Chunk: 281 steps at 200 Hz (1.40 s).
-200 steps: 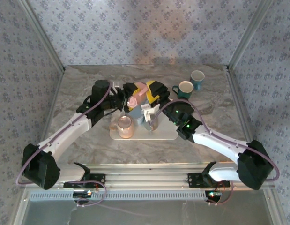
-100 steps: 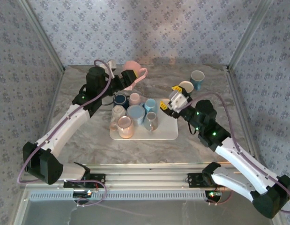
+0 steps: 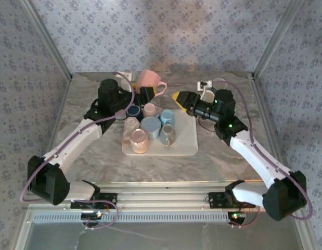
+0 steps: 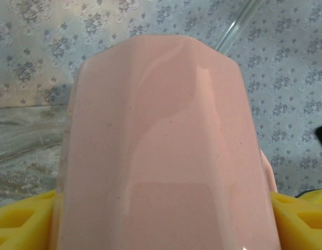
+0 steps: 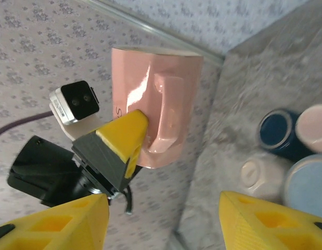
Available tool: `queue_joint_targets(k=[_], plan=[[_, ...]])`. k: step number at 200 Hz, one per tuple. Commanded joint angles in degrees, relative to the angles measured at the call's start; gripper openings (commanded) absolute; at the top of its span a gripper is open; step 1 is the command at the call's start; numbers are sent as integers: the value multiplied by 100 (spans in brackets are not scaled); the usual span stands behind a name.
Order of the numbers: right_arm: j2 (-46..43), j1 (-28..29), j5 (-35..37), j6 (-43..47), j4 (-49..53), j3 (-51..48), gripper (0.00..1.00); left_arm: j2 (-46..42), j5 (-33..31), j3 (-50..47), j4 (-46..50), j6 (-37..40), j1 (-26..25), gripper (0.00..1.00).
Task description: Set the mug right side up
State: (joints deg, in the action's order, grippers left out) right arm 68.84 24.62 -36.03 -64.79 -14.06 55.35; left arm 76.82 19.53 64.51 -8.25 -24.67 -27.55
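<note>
**Top external.** The left gripper (image 3: 146, 89) is clenched on the pink mug (image 3: 150, 79), which is held clear of the table (image 3: 88, 151) in the upper centre of the frame. The mug's handle points right. The right gripper (image 3: 181, 97) sits just right of the mug and apart from it, pointing towards it. Below both, a white tray (image 3: 185, 145) in the frame's centre carries a cluster of mugs, among them a dark blue mug (image 3: 133, 110) and a large blue-grey mug (image 3: 150, 126).

**Left wrist.** The pink mug's side wall occupies the centre of the frame. Yellow fingers (image 4: 20, 221) press against it at lower left and lower right. Which way its mouth faces cannot be told here.

**Right wrist.** The pink mug is at upper centre with its handle towards the lens, and one finger of the left gripper lies against its wall beside the handle. The right gripper's own fingertips (image 5: 64, 224) stand partly open at the bottom corners, closing, with nothing between them. The tray mugs are at the right edge.
</note>
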Motion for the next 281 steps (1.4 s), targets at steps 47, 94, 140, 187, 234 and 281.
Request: queue_joint_targets(k=[47,94,140,187,234,281], plan=[[659,-411,-1638,-820,-387,827,48,-169,798,183,-1070,436,-82,28],[1052,-576,-2201,21,525,1533,47,-98,959,262,-1001,404,-81,28],[1362,-627,-2452,310,923,1804,46,-62,1085,290,-1023,376,-84,28],[1472,-641,-2460,366,1009,1854,43,-20,1181,325,-1053,327,-89,28],[1435,-618,-2441,223,698,1741,38,15,1265,342,-1078,274,-90,28],[1510,-494,-2514,153,538,1771,31,105,1467,408,-1077,269,-160,28]])
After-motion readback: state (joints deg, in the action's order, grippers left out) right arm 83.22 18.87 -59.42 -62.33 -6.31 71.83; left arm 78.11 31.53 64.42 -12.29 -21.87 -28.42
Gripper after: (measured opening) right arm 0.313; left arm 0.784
